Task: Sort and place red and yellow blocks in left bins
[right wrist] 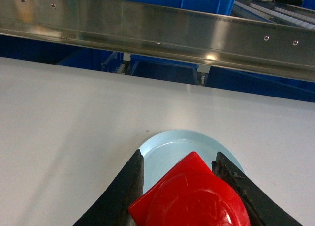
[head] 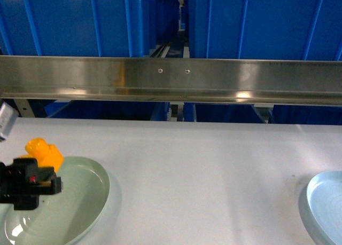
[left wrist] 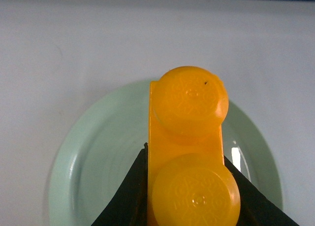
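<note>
The orange-yellow block (left wrist: 189, 152) with two round studs is clamped between the black fingers of my left gripper (left wrist: 185, 153). It hangs over a pale green plate (left wrist: 98, 157). In the head view the same block (head: 44, 151) and left gripper (head: 43, 173) are at the lower left. My right gripper (right wrist: 179, 157) is shut on the red block (right wrist: 192, 201) above a pale blue plate (right wrist: 167, 147); the head view does not show this gripper. Large blue bins (head: 69, 21) stand behind a steel rail, beyond the table's far edge.
A stainless steel rail (head: 171, 77) runs across the whole width between the white table (head: 203, 170) and the blue crates (head: 267, 21). The pale green plate (head: 80, 202) lies at the table's front left and the pale blue plate (head: 326, 202) at the front right.
</note>
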Tool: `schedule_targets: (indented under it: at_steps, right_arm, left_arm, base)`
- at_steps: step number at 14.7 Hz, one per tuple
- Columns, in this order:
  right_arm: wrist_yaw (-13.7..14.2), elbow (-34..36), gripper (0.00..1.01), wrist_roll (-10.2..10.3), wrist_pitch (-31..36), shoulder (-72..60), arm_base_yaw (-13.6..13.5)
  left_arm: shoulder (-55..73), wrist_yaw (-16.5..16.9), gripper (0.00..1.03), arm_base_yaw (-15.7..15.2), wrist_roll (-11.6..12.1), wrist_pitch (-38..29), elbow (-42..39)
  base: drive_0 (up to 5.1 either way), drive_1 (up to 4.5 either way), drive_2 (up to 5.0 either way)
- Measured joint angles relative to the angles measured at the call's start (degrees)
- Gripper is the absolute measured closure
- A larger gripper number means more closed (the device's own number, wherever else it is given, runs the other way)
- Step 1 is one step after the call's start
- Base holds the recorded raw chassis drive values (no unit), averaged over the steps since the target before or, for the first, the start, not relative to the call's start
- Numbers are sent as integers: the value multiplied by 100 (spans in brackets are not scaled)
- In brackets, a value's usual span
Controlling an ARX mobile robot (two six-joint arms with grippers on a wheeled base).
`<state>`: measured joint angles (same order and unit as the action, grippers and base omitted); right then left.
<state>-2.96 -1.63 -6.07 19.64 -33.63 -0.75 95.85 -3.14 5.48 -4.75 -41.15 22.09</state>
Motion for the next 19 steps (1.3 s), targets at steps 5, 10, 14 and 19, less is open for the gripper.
schedule_targets:
  at_steps: [5, 10, 14, 19]
  right_arm:
    - [0, 0, 65, 0, 0, 0, 0]
    - [0, 0, 65, 0, 0, 0, 0]
    - [0, 0, 65, 0, 0, 0, -2]
    - [2, 0, 65, 0, 0, 0, 0]
  left_arm:
    - [-2651, 160, 77, 164, -9, 1738, 4]
    - [-4089, -46, 77, 476, -216, 3005, 35]
    - [-4227, -280, 77, 354, -79, 2627, 74]
    - [-4096, -264, 77, 354, 70, 2546, 94]
  base:
    - [0, 0, 0]
    - [0, 0, 0]
    - [0, 0, 0]
    - [0, 0, 0]
